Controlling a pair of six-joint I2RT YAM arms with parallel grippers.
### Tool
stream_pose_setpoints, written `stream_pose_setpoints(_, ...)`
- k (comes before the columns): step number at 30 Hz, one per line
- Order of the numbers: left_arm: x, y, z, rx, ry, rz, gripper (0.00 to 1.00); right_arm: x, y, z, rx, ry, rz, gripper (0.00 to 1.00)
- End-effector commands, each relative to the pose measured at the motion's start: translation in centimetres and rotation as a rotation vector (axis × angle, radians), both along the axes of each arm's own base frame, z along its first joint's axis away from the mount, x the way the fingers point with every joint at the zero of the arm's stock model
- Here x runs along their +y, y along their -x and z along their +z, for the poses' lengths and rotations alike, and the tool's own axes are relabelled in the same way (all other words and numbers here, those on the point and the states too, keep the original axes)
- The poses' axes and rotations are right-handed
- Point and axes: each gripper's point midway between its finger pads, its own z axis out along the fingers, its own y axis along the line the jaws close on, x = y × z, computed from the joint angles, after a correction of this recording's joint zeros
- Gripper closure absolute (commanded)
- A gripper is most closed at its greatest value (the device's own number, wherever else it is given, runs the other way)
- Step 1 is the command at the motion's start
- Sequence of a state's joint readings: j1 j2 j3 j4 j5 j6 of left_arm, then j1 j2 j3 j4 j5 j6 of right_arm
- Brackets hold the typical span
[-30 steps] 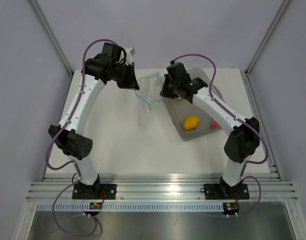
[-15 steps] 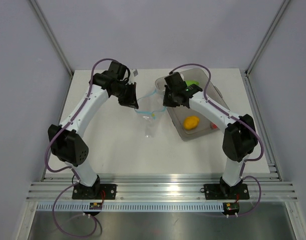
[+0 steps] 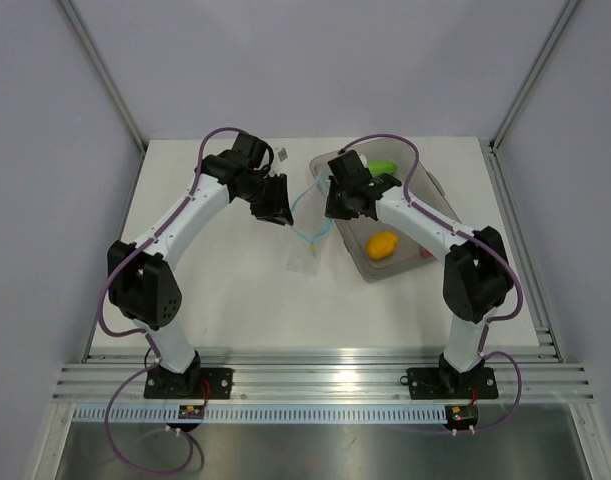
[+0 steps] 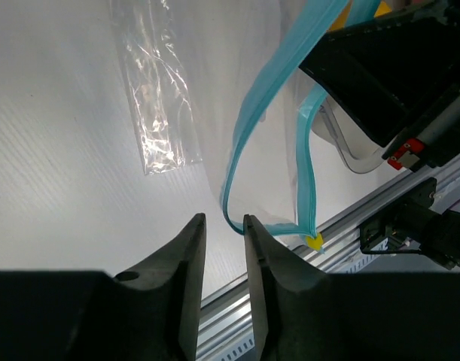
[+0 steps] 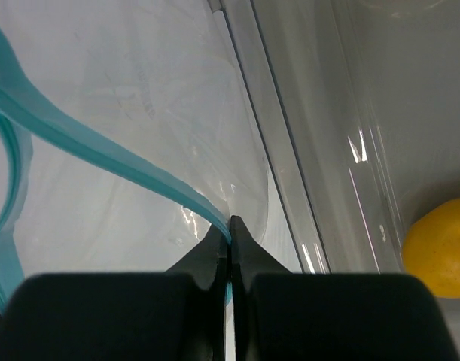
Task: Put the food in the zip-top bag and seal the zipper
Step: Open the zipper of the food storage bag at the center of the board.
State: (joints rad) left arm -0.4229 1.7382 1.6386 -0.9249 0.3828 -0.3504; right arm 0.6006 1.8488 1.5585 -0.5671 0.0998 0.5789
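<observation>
The clear zip-top bag (image 3: 305, 256) hangs between the two grippers, and its lower end touches the table. Its light blue zipper (image 4: 260, 113) stands open in a loop, with a yellow slider (image 4: 314, 241) at one end. My right gripper (image 5: 230, 222) is shut on the zipper strip (image 5: 102, 147) beside the tray wall. My left gripper (image 4: 222, 218) is slightly open; the strip passes just beyond its tips, ungripped. The food lies in the grey tray (image 3: 357, 262): a yellow lemon (image 3: 383, 245), a green piece (image 3: 384, 167) and a red-pink piece (image 3: 428, 251) partly hidden by the right arm.
The tray fills the table's right side, its near wall (image 5: 312, 150) close to the right gripper. The right arm (image 3: 425, 215) crosses over the tray. A metal rail (image 3: 315, 380) runs along the table's near edge.
The left gripper has moved right and nearer, then opened and let go of the zipper. The bag has sunk lower toward the table. The right gripper stays shut on the strip.
</observation>
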Motion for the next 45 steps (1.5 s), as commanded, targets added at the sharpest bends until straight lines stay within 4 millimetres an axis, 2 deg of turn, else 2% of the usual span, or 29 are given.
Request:
stream_pose_setpoints(1,-0.6,-0.5,1.9,-0.056,0.067,0.013,0.72,0.7,0.0,2.1,-0.043,-0.063,-0.004,1.0)
stream_pose_setpoints(2,-0.7,-0.5,2.0,-0.056,0.072,0.009,0.81,0.7,0.2,1.9,-0.04,-0.065,-0.003,1.0)
stream_pose_setpoints(4,-0.9,-0.6,1.9,-0.05,0.076,0.007,0.9,0.7,0.3,2.4,-0.047,-0.076,0.0,1.0)
stream_pose_setpoints(5,-0.9,-0.6,1.8,-0.047,0.075,0.006,1.0,0.7,0.3,2.3,-0.046,-0.076,0.0,1.0)
stream_pose_setpoints(11,-1.3,-1.1,1.2,-0.034,0.082,0.014,0.99,0.6,0.8,2.8,-0.054,-0.09,0.011,1.0)
stream_pose_setpoints(12,-1.4,-1.1,1.1,-0.03,0.086,0.015,0.87,0.7,0.8,2.9,-0.056,-0.092,0.014,1.0)
stream_pose_setpoints(14,-1.7,-1.1,1.3,-0.028,0.103,0.006,0.73,0.6,0.9,2.9,-0.054,-0.095,0.011,1.0)
stream_pose_setpoints(15,-1.8,-1.0,1.4,-0.033,0.109,0.003,0.6,0.5,0.9,2.7,-0.05,-0.089,0.007,1.0)
stream_pose_setpoints(16,-1.8,-0.8,1.3,-0.028,0.115,-0.002,0.54,0.5,0.9,2.6,-0.045,-0.087,0.006,1.0)
stream_pose_setpoints(18,-2.0,-0.5,2.4,-0.058,0.146,-0.015,0.43,0.6,0.9,2.6,-0.041,-0.088,0.009,1.0)
stream_pose_setpoints(19,-2.1,-0.3,2.6,-0.068,0.15,-0.022,0.33,0.6,0.9,2.5,-0.039,-0.088,0.008,1.0)
stream_pose_setpoints(22,-2.5,0.2,3.2,-0.093,0.145,-0.048,0.27,0.6,1.0,2.7,-0.041,-0.096,0.009,1.0)
stream_pose_setpoints(23,-2.8,0.4,3.5,-0.098,0.131,-0.056,0.27,0.7,1.0,2.8,-0.043,-0.098,0.011,1.0)
stream_pose_setpoints(29,-3.6,0.1,1.3,-0.059,0.063,-0.067,0.29,0.5,1.1,3.3,-0.052,-0.101,0.01,1.0)
stream_pose_setpoints(32,-3.7,-0.4,1.1,-0.058,0.056,-0.056,0.34,0.4,1.2,3.4,-0.055,-0.101,0.01,1.0)
stream_pose_setpoints(33,-3.8,-0.6,0.8,-0.053,0.051,-0.051,0.4,0.4,1.2,3.5,-0.058,-0.101,0.011,1.0)
stream_pose_setpoints(39,-3.6,-1.4,0.4,-0.055,0.015,-0.037,0.58,0.3,1.7,3.6,-0.06,-0.11,0.023,1.0)
stream_pose_setpoints(45,-3.9,-1.8,0.9,-0.063,0.026,-0.045,0.53,0.2,2.1,3.7,-0.061,-0.115,0.024,1.0)
